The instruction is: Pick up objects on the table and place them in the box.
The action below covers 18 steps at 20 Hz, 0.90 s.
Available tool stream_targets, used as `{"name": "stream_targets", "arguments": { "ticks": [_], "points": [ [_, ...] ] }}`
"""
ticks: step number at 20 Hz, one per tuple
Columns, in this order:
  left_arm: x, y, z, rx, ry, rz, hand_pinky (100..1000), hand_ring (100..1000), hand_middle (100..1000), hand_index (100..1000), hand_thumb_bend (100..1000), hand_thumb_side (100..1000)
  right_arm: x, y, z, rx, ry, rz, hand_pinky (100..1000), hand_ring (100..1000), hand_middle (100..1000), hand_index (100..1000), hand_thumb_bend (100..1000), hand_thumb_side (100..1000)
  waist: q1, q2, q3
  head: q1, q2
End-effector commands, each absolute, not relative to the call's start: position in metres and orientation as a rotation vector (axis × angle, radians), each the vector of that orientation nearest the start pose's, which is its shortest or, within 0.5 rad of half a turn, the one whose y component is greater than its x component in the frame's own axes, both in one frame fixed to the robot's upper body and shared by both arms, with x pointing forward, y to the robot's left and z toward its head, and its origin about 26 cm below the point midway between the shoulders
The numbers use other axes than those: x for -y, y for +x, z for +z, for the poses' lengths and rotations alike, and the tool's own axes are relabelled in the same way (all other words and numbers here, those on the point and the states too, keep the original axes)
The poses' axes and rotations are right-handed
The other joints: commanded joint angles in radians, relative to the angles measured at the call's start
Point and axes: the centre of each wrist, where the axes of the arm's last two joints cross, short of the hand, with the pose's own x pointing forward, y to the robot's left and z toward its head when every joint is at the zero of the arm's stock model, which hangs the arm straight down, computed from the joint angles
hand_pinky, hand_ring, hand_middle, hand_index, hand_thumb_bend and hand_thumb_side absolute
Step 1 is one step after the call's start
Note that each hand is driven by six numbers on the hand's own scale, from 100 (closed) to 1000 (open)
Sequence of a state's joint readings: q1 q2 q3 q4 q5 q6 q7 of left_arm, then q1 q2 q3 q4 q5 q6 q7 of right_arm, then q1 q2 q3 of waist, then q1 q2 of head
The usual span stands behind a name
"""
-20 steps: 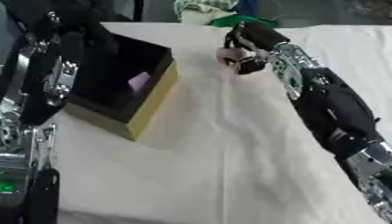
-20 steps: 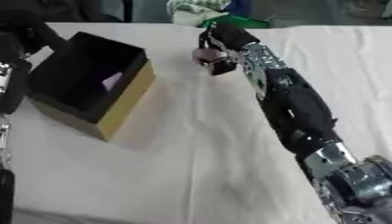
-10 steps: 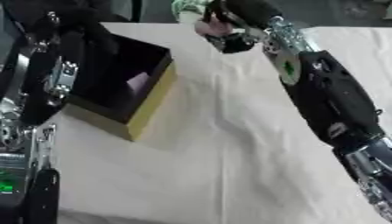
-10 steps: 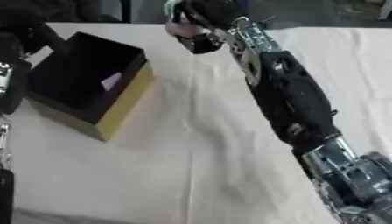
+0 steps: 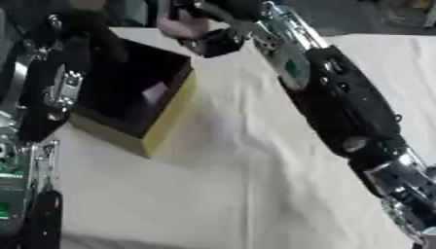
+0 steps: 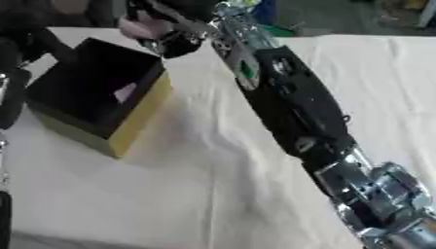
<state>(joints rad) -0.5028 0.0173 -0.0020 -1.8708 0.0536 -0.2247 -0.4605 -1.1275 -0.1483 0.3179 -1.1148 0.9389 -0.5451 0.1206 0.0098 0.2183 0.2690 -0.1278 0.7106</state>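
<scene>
A box (image 5: 128, 97) with black inner walls and yellow outer sides stands open at the left on the white tablecloth. A pale lilac thing (image 5: 154, 91) lies inside it. My right hand (image 5: 217, 39) is raised at the top of the view, just past the box's far right corner, shut on a small pink object (image 5: 177, 28). The right arm stretches diagonally from the lower right. My left hand (image 5: 75, 34) shows dark and blurred at the box's far left side, with its forearm running down the left edge.
The white tablecloth (image 5: 238, 185) covers the table in front of and to the right of the box. Dark shapes and a green thing (image 6: 277, 30) lie beyond the table's far edge.
My right hand has lifted the pink object off the cloth and carried it up and left, to the box's far right corner. The left arm has stayed put.
</scene>
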Motion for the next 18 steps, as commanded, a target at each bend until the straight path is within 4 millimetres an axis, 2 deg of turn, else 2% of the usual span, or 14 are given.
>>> {"name": "stream_targets", "arguments": {
  "ticks": [1, 5, 9, 12, 13, 14, 15, 18],
  "points": [
    [-0.181, 0.331, 0.224, 2.543, -0.441, -0.705, 634, 537, 559, 756, 100, 525, 0.058, 0.444, 0.267, -2.439, 0.641, -1.930, 761, 579, 241, 410, 100, 100, 0.001, -0.019, 0.008, -0.014, -0.012],
    [-0.179, 0.330, 0.227, 2.551, -0.454, -0.704, 634, 537, 559, 756, 100, 524, 0.044, 0.446, 0.245, -2.417, 0.583, -2.008, 773, 584, 247, 425, 100, 111, 0.002, -0.014, 0.020, -0.025, -0.020],
    [-0.177, 0.329, 0.229, 2.561, -0.464, -0.703, 634, 537, 560, 756, 100, 523, 0.039, 0.450, 0.224, -2.390, 0.559, -2.087, 778, 596, 275, 460, 100, 133, 0.004, -0.008, 0.033, -0.034, -0.022],
    [-0.177, 0.329, 0.229, 2.563, -0.465, -0.702, 634, 537, 560, 757, 100, 524, 0.037, 0.450, 0.216, -2.353, 0.565, -2.109, 792, 657, 445, 635, 100, 136, 0.003, -0.005, 0.036, -0.034, -0.021],
    [-0.177, 0.329, 0.229, 2.563, -0.465, -0.701, 634, 537, 560, 757, 100, 524, 0.037, 0.450, 0.216, -2.334, 0.572, -2.110, 803, 713, 610, 813, 100, 134, 0.003, -0.004, 0.036, -0.034, -0.020],
    [-0.177, 0.329, 0.230, 2.563, -0.464, -0.701, 634, 537, 560, 757, 100, 524, 0.036, 0.449, 0.216, -2.315, 0.583, -2.106, 807, 726, 662, 850, 100, 135, 0.003, -0.003, 0.036, -0.033, -0.020],
    [-0.178, 0.329, 0.230, 2.563, -0.463, -0.701, 633, 537, 560, 757, 100, 525, 0.036, 0.449, 0.217, -2.300, 0.597, -2.102, 823, 766, 808, 935, 100, 144, 0.002, -0.003, 0.035, -0.032, -0.021],
    [-0.178, 0.329, 0.230, 2.563, -0.461, -0.699, 633, 536, 560, 757, 100, 525, 0.038, 0.448, 0.221, -2.296, 0.650, -2.064, 835, 789, 911, 973, 100, 137, 0.002, -0.002, 0.033, -0.031, -0.020]
  ]
}}
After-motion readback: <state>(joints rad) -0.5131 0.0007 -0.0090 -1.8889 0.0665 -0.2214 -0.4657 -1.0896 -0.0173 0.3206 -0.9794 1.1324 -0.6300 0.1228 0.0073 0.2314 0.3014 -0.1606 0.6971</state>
